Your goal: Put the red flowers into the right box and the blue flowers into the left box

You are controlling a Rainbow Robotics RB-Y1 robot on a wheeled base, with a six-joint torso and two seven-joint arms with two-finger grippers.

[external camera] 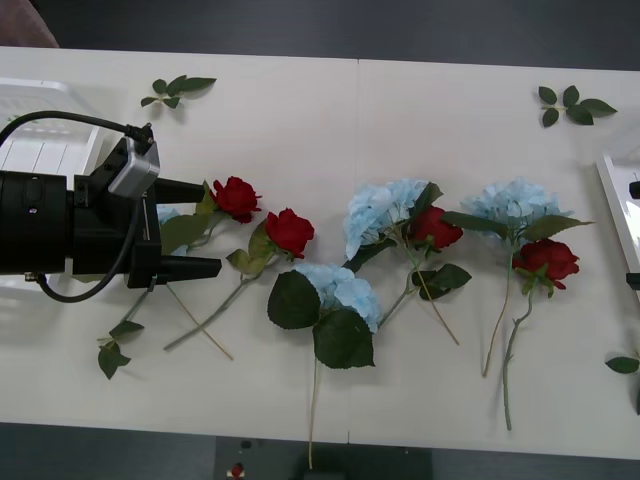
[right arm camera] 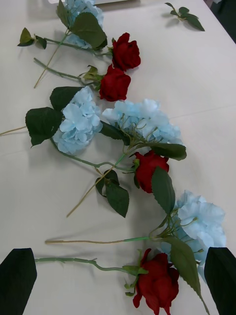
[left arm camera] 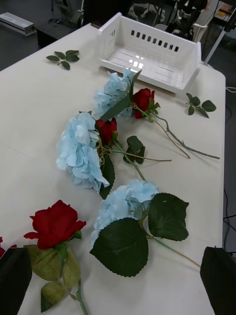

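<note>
1. Hovering low over the white counter (external camera: pixel 300 110) in the front view, the black left pincer (external camera: pixel 195 228) stands open around the leaves beside the leftmost deep-red artificial rose (external camera: pixel 236 197); all four roses lie unsorted.
2. Right wrist view: the right pincer's (right arm camera: pixel 118 278) fingers stand apart, empty, above fluffy pale-blue hydrangea clusters (right arm camera: pixel 78 120) tangled among roses.
3. Left wrist view: the white slatted plastic basket (left arm camera: pixel 150 51) holds nothing; loose leaf sprigs (left arm camera: pixel 63 57) lie nearby.

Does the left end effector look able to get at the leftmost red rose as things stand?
Probably yes: the left end effector is open right beside the leftmost red rose, whose stem runs between its fingers, with leaves and a pale-blue hydrangea nearby.
</note>
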